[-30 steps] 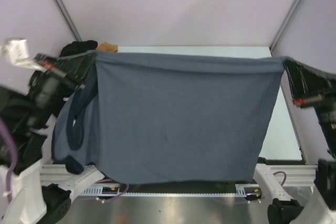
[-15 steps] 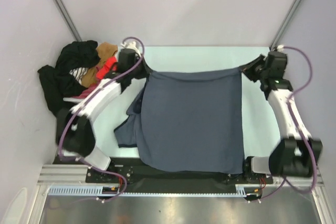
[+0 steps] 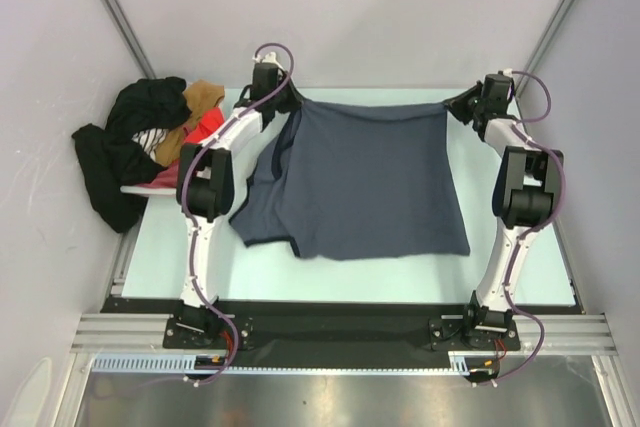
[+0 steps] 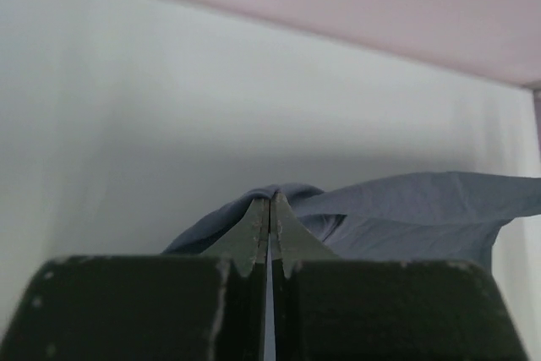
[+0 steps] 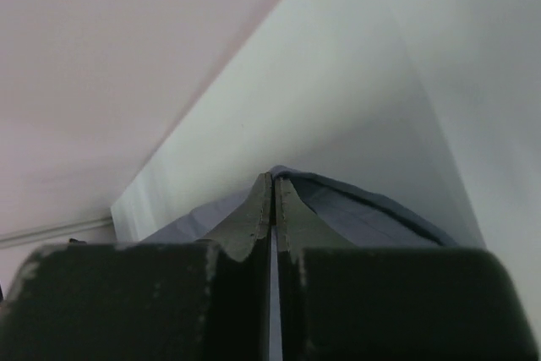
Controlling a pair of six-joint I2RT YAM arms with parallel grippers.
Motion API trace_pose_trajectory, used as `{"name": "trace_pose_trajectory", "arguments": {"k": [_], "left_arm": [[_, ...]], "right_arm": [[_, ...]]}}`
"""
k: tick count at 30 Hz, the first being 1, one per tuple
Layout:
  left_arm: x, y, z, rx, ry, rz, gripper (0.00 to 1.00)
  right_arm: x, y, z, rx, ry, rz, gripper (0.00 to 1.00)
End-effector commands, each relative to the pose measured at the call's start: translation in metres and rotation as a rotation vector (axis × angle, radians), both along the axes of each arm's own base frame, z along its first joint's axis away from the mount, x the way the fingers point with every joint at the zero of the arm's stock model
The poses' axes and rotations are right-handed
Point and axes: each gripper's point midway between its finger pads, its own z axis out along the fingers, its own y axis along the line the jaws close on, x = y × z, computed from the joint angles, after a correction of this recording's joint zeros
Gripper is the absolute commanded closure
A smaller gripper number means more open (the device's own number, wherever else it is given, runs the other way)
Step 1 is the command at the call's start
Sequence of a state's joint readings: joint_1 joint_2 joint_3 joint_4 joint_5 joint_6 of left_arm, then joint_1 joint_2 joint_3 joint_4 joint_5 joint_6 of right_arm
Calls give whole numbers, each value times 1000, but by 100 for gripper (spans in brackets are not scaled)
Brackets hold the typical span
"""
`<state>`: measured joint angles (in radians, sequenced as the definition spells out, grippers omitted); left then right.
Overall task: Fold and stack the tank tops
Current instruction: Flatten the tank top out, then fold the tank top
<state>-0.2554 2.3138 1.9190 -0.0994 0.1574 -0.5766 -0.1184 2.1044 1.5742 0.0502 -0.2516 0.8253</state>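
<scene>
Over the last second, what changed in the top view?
Both arms swung away from the camera and stretched to the far edge of the table. The blue-grey tank top, held up spread near the camera a second ago, came down and now lies mostly flat on the table, its left side bunched. Unchanged: left tool and right tool shut on its far corners; clothes pile at far left.

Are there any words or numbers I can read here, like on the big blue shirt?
No text can be read in any view.
The blue-grey tank top shows only plain cloth on the side facing up.
The pile of clothes at the left shows some stripes, but no letters or numbers.
</scene>
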Motion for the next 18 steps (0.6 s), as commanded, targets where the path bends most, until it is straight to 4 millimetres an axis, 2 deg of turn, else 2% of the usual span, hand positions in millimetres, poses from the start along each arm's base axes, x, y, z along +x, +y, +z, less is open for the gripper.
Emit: {"name": "trace_pose_trajectory", "arguments": {"k": [1, 2, 3, 4, 8, 14, 15, 16, 17, 18], "left_arm": [[35, 6, 35, -37, -91, 9, 100], [40, 6, 16, -31, -66, 11, 100], [45, 4, 23, -42, -81, 4, 100], [47, 5, 20, -47, -77, 3, 100], [48, 6, 13, -45, -73, 0, 100], [33, 10, 29, -27, -105, -18, 99], [24, 10, 18, -16, -81, -25, 100], [19, 12, 37, -15, -110, -24, 100], [16, 13, 41, -6, -124, -25, 100], [7, 17, 27, 7, -94, -25, 100]], "right_arm": [[44, -19, 32, 16, -145, -31, 100], [50, -22, 31, 24, -150, -29, 100], [54, -23, 28, 32, -153, -27, 100], [63, -22, 25, 43, -166, -9, 100], [70, -28, 15, 47, -158, -5, 100], [55, -27, 8, 44, -136, 3, 100], [51, -27, 10, 45, -141, 2, 100], [49, -27, 12, 39, -149, 3, 100], [42, -26, 15, 37, -146, 4, 100], [40, -26, 17, 24, -150, 9, 100]]}}
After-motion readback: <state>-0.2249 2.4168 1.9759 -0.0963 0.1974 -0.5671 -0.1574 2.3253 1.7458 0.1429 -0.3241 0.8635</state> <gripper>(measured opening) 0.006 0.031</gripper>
